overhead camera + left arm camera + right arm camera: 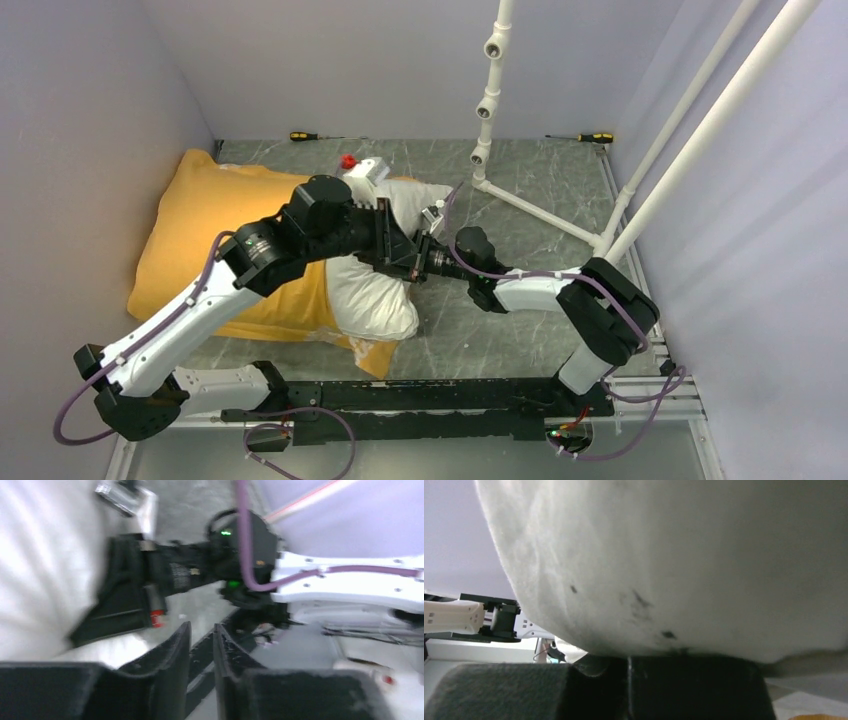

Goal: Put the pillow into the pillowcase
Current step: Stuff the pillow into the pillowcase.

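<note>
Right gripper (629, 664), jaws pressed together, touches the pillow (380, 300) at its 3 o'clock edge, left gripper (202, 632) slightly spread and empty just beside, left arm (200, 300) hiding the pillow's middle, pillowcase (200, 215) over its 9 o'clock end.

body: white links (165, 335) | black joints (320, 205) | purple cables (243, 530) | green status lights (226, 532)

Plain white on the pillow (378, 295); orange-yellow on the pillowcase (200, 215); dark grey with pale veins on the bench (545, 180).
</note>
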Robot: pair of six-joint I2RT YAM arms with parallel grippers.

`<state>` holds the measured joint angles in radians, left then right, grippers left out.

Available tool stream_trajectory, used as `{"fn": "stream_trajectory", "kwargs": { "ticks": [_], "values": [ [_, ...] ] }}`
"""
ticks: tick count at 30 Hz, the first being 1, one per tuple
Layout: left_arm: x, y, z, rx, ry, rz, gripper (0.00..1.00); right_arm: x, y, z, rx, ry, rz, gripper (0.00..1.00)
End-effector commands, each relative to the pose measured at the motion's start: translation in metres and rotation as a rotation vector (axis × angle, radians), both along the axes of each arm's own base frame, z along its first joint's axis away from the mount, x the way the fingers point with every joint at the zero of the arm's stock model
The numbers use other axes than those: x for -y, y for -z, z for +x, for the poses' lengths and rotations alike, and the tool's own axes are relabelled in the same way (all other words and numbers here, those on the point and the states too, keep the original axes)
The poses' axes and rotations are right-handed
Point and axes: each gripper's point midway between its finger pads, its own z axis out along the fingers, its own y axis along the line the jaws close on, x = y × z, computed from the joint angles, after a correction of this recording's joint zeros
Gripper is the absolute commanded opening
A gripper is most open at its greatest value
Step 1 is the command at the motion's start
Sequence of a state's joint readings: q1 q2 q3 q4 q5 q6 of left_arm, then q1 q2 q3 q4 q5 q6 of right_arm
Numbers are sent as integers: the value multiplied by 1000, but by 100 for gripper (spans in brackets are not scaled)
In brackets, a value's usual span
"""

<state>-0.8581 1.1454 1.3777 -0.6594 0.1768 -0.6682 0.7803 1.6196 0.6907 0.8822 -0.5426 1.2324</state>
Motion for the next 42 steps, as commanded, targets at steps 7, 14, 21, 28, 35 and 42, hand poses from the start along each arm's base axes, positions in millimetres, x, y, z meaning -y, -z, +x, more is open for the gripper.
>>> {"fn": "stream_trajectory", "kwargs": {
  "ticks": [7, 14, 21, 28, 35, 42],
  "values": [
    [-166, 57, 28, 19, -616, 676, 70, 7, -20, -4, 91, 36, -6, 0],
    [-197, 81, 39, 51, -749, 900, 67, 7, -18, -5, 93, 27, -14, 0],
    [-231, 72, 38, 90, -894, 1059, 59, 6, -13, -7, 75, 23, -21, 0],
    [-248, 57, 39, 150, -969, 1099, 57, 6, -8, -8, 64, 26, -28, 0],
    [-230, 77, 62, 156, -910, 1210, 48, 3, -14, -8, 61, 15, 0, 0],
    [-184, 88, 82, 133, -727, 1220, 0, 2, -21, -9, 74, 12, 20, 0]
  ]
}}
